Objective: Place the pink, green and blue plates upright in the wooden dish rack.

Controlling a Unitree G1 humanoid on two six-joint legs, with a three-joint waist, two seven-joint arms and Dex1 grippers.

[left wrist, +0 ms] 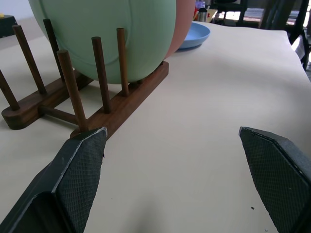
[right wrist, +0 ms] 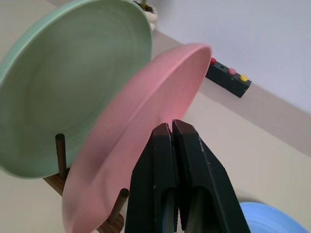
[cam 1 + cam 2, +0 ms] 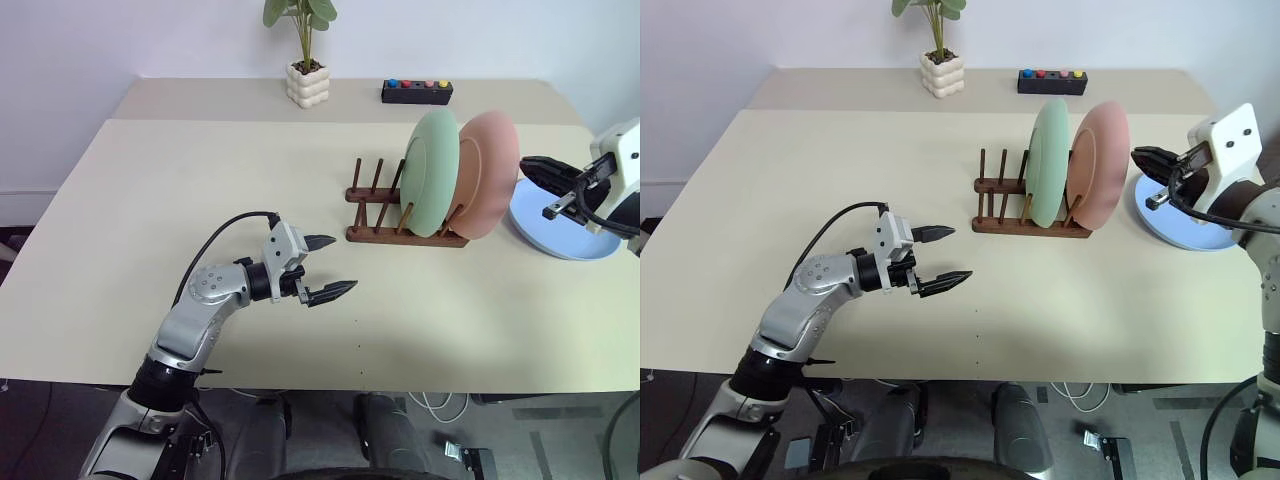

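Setting: robot test lab, staged as a tabletop — plain beige surface (image 3: 200, 200) against a bare white wall (image 3: 120, 40), black box with coloured buttons (image 3: 417, 91), one potted plant (image 3: 305, 60), loose cables (image 3: 435, 405) on the floor beneath.

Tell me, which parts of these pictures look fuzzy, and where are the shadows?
In the right wrist view, the pink plate has a smeared rim and the green plate looks soft, while the shut right pincer is crisp. In the left wrist view, the left pincer's near fingers are a bit soft. In the left eye view, soft shadows lie under the wooden dish rack.
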